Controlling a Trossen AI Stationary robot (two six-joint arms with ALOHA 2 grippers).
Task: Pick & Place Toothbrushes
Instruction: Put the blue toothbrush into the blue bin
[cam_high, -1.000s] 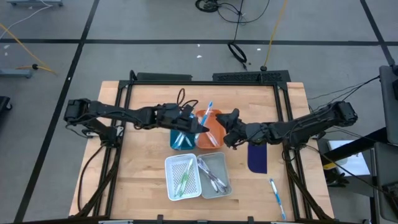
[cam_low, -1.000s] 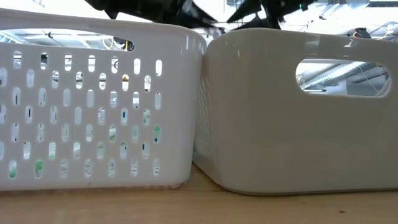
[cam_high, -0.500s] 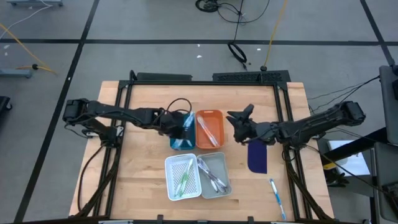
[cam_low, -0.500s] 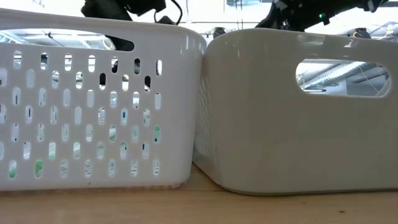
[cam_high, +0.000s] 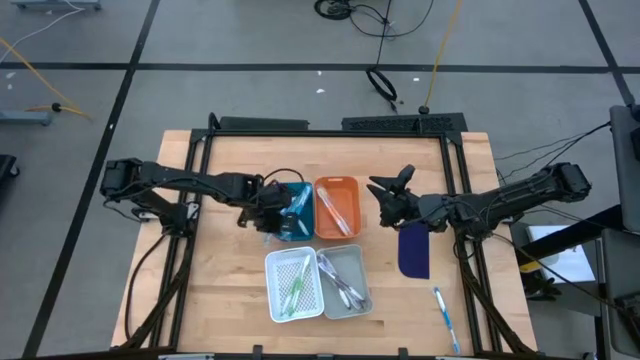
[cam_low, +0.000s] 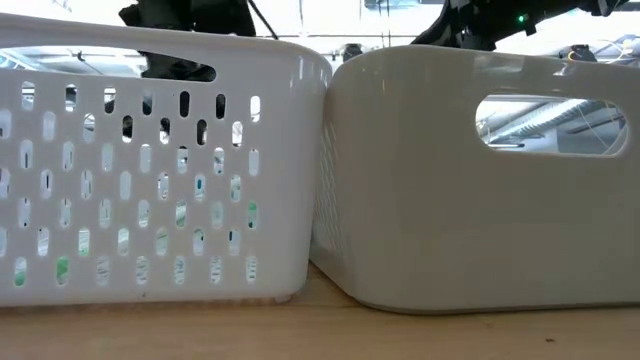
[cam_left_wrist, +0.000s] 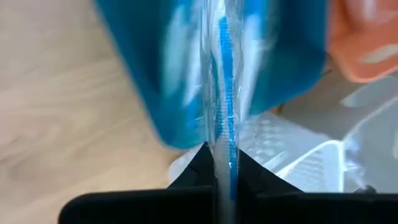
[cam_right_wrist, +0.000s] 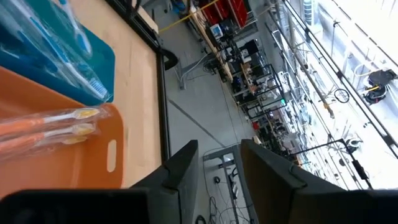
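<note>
Toothbrush (cam_left_wrist: 222, 106) pinched in left claw (cam_left_wrist: 222, 163), seemingly over blue tray (cam_high: 291, 224) edge.

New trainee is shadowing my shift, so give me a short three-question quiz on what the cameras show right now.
1. True or false: the left gripper is shut on a blue toothbrush.
2. Which tray lies under the left gripper: A blue tray, B orange tray, C grey tray?
3. Where does the loose toothbrush lie relative to the dark blue pad?

Key: 1 true. 2 A. 3 On the table's near side of the pad, towards the front right corner; the right gripper holds nothing.
</note>
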